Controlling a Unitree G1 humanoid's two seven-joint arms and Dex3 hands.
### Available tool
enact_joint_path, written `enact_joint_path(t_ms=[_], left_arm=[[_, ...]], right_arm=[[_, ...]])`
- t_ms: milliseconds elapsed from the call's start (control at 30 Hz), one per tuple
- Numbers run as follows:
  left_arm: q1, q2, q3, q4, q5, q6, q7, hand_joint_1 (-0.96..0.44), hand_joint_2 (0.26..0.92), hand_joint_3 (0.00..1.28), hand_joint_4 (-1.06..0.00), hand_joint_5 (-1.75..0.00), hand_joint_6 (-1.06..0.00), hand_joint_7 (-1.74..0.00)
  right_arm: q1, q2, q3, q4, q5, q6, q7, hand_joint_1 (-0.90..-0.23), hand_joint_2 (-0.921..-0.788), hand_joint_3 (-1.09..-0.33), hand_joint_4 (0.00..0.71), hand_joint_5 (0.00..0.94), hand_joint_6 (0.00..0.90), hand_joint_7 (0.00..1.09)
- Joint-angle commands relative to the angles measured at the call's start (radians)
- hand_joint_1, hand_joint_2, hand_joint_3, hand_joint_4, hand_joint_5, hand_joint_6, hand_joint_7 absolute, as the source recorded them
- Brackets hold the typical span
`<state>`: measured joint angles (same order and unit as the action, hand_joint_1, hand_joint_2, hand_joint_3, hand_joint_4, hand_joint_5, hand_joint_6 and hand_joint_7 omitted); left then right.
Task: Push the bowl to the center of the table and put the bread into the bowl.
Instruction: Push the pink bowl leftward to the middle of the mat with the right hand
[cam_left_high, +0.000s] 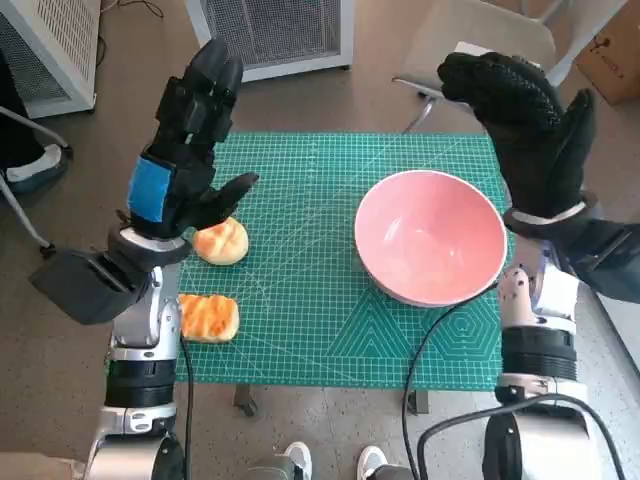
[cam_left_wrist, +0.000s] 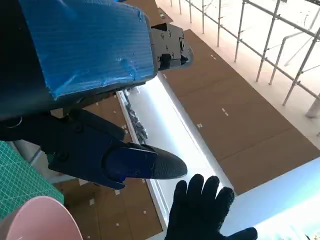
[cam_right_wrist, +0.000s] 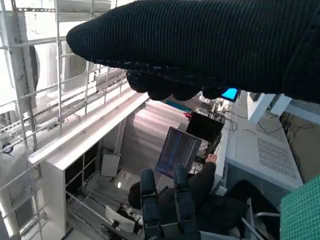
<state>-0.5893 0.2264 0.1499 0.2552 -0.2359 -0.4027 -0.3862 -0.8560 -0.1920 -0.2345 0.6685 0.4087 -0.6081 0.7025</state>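
- My left hand (cam_left_high: 185, 150), black with blue tape across its back, is raised above the left part of the green gridded cutting mat (cam_left_high: 300, 320); its fingers are spread and it holds nothing.
- Just below that hand, near the mat's left edge, lies a round golden bread roll (cam_left_high: 222, 241), and nearer to me a flatter, toasted piece of bread (cam_left_high: 208, 317). Neither is touched.
- The wide pink plastic bowl (cam_left_high: 430, 237) sits right of the mat's middle, upright, with nothing inside it.
- My right hand (cam_left_high: 530, 125), in its black knitted glove, is lifted beyond the bowl's far right side, fingers apart, palm turned roughly toward the bowl, and grasps nothing. It does not seem to touch the rim.
- I judge the push has yet to start. To do it well I would lower the gloved hand until the flat of the fingers meets the bowl's right outer wall low down, well under the rim, so the bowl slides leftward and does not tip.
- I would push slowly and stop once the bowl is central, short of the bread.
- My left hand should keep high and clear of the path until then.
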Motion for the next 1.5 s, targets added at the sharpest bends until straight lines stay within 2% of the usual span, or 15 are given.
enact_joint_path(t_ms=[33, 267, 467, 600, 733, 833, 933, 1067, 1233, 1367, 1500], left_arm=[[0.004, 0.002, -0.001, 0.005, 0.004, -0.010, 0.000, -0.62, 0.921, 0.20, -0.10, -0.01, -0.07, -0.30], [0.004, 0.000, -0.002, 0.008, 0.001, -0.012, -0.003, -0.62, 0.921, 0.19, -0.10, -0.01, -0.07, -0.29], [0.005, -0.003, -0.003, 0.007, 0.000, -0.013, -0.004, -0.62, 0.921, 0.19, -0.10, 0.00, -0.07, -0.28], [0.005, -0.003, -0.003, 0.008, 0.000, -0.014, -0.004, -0.62, 0.921, 0.19, -0.10, 0.00, -0.07, -0.28], [0.009, -0.003, -0.002, 0.007, -0.004, -0.013, -0.007, -0.62, 0.921, 0.19, -0.10, 0.00, -0.07, -0.28], [0.009, -0.003, -0.002, 0.006, -0.005, -0.013, -0.007, -0.62, 0.921, 0.19, -0.10, 0.00, -0.07, -0.28], [0.010, -0.003, -0.001, 0.005, -0.006, -0.011, -0.007, -0.62, 0.921, 0.19, -0.10, 0.00, -0.07, -0.28], [0.009, -0.003, -0.001, 0.008, -0.005, -0.013, -0.006, -0.62, 0.921, 0.20, -0.10, 0.00, -0.07, -0.28], [0.009, -0.003, -0.001, 0.009, -0.004, -0.014, -0.006, -0.62, 0.921, 0.20, -0.10, 0.00, -0.07, -0.27], [0.008, -0.004, -0.002, 0.012, -0.002, -0.015, -0.005, -0.62, 0.921, 0.20, -0.10, 0.00, -0.07, -0.27], [0.010, -0.004, -0.002, 0.012, -0.003, -0.015, -0.005, -0.62, 0.921, 0.20, -0.10, 0.00, -0.07, -0.27]], right_arm=[[0.009, -0.007, -0.003, 0.020, -0.001, 0.005, 0.009, -0.638, -0.921, -0.674, 0.236, 0.000, 0.252, 0.21], [0.002, -0.013, -0.009, 0.043, -0.006, -0.004, 0.006, -0.639, -0.921, -0.673, 0.234, 0.000, 0.248, 0.21], [-0.015, -0.033, -0.025, 0.109, -0.011, -0.030, 0.005, -0.639, -0.921, -0.671, 0.233, 0.000, 0.241, 0.21], [-0.036, -0.047, -0.039, 0.175, -0.012, -0.050, 0.011, -0.640, -0.921, -0.672, 0.232, 0.000, 0.239, 0.20], [-0.083, -0.098, -0.075, 0.354, -0.028, -0.063, -0.016, -0.647, -0.921, -0.678, 0.231, 0.000, 0.239, 0.20], [-0.099, -0.103, -0.085, 0.395, -0.033, -0.079, -0.012, -0.650, -0.921, -0.682, 0.231, 0.000, 0.239, 0.20], [-0.109, -0.116, -0.093, 0.453, -0.051, -0.071, -0.058, -0.650, -0.921, -0.684, 0.229, 0.000, 0.240, 0.20], [-0.113, -0.132, -0.095, 0.517, -0.087, -0.049, -0.155, -0.651, -0.921, -0.688, 0.227, 0.000, 0.248, 0.20], [-0.118, -0.134, -0.097, 0.533, -0.105, -0.050, -0.182, -0.653, -0.921, -0.691, 0.225, 0.000, 0.256, 0.20], [-0.115, -0.141, -0.101, 0.572, -0.124, -0.004, -0.234, -0.657, -0.921, -0.696, 0.223, 0.000, 0.255, 0.20], [-0.110, -0.146, -0.100, 0.595, -0.137, 0.029, -0.267, -0.633, -0.921, -0.715, 0.211, 0.000, 0.255, 0.19]])
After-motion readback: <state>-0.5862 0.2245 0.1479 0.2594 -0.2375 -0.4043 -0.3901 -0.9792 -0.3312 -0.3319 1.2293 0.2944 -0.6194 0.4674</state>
